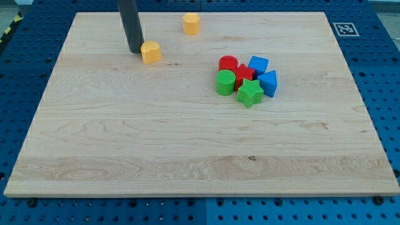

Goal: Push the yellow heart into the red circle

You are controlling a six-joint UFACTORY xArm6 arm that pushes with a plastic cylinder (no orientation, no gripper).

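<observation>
The yellow heart [150, 52] lies on the wooden board [125, 137] in the upper left part. My tip [135, 50] stands just left of it, touching or nearly touching its left side. The red circle [228, 64] lies to the right, at the upper left of a tight cluster of blocks. A wide stretch of board separates the heart from the red circle.
The cluster also holds a red star [243, 74], a green cylinder [225, 82], a green star [250, 93] and two blue blocks [258, 64] [269, 83]. A yellow hexagon [191, 23] lies near the top edge. A marker tag [345, 29] sits at the top right corner.
</observation>
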